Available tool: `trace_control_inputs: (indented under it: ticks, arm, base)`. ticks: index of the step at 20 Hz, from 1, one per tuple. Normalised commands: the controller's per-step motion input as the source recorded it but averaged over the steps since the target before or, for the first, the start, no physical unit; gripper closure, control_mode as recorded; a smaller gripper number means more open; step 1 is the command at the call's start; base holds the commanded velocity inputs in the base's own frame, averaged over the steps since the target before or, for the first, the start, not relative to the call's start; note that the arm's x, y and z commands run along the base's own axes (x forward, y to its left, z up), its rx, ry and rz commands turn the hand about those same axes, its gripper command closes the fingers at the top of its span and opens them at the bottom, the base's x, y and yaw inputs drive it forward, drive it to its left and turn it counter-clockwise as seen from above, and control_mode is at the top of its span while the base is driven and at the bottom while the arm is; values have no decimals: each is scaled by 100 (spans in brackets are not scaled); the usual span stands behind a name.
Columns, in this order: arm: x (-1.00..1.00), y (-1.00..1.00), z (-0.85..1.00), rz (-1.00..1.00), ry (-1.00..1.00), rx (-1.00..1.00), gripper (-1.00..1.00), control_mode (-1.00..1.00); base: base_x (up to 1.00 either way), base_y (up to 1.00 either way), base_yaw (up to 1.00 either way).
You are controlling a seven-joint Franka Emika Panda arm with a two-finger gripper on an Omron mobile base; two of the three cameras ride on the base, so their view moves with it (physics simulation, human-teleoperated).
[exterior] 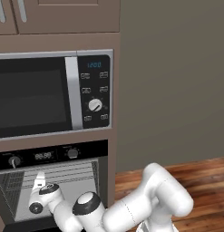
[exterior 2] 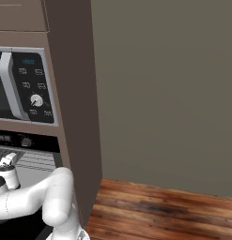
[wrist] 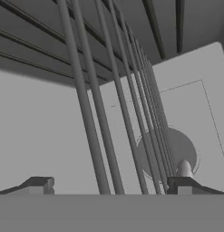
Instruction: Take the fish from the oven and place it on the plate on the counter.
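Note:
The oven [exterior: 41, 156] stands open below the microwave, its grey wire-rack interior showing. My gripper [exterior: 39, 177] reaches into that cavity, and the right base view shows the gripper [exterior 2: 8, 159] at the oven [exterior 2: 23, 140] mouth. In the hand view the gripper [wrist: 112, 186] is open, with nothing between its fingertips [wrist: 38, 183]. Rack wires [wrist: 99, 136] run just ahead of it. A small pale pointed tip [wrist: 185, 168], possibly the fish, pokes up behind the right fingertip. The plate and the counter are out of view.
A silver-and-black microwave [exterior: 50, 90] sits directly above the oven in a brown cabinet column [exterior 2: 75, 117]. To the right are a plain grey wall [exterior 2: 174, 93] and wooden floor [exterior 2: 159, 211]. The oven's back wall carries a round fan plate [wrist: 177, 152].

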Motion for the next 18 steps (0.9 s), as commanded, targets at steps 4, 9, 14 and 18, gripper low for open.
trace_control_inputs:
  ticks: [4, 9, 14, 18]
  arm:
    - [39, 0, -96, -2, -26, -2, -100, -100]
    - [45, 0, -83, -2, -37, -6, -100, -100]
    - [42, 14, -80, -2, -36, -3, 100, -100]
    - [21, 27, -71, -2, -23, 0, 100, -100]
  base:
    - [0, 0, 0]
    - [0, 0, 0]
    - [0, 0, 0]
    - [0, 0, 0]
